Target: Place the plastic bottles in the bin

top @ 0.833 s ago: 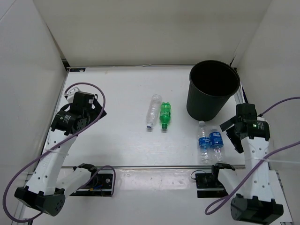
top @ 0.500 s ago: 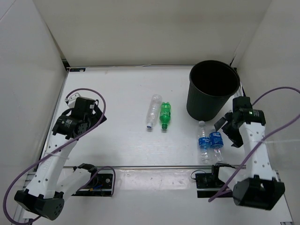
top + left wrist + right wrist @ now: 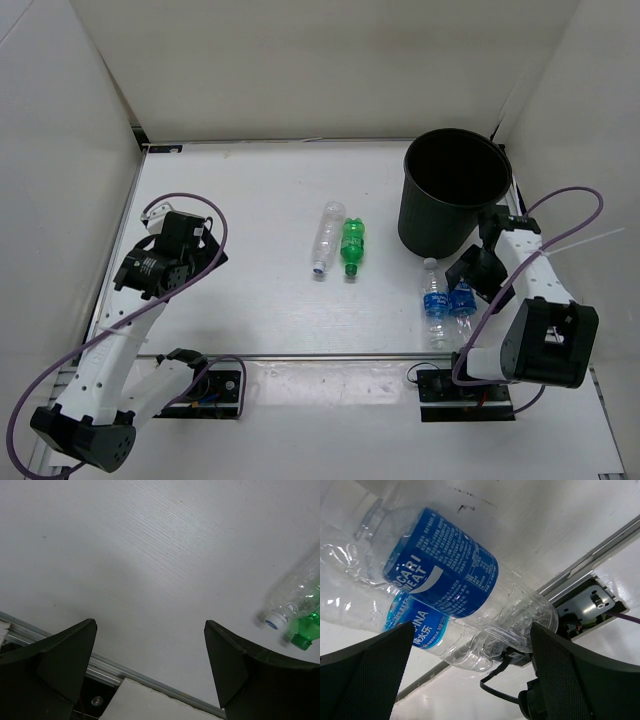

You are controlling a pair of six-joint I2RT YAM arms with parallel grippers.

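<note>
Inside white walls, on the white table, the black bin stands far right, 2 blue-labelled bottles lie just beside it, and a clear bottle and a green bottle lie mid-table, all probably light, crushable and slick, best pinched across the body, while the right gripper gapes over the labelled pair and the left gripper gapes over bare table.

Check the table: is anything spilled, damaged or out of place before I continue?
Nothing spilled. The bin stands upright. All four bottles lie on their sides: the clear bottle and green bottle side by side mid-table, the two blue-labelled bottles pressed together near the bin. They look crinkled, nothing more.
</note>
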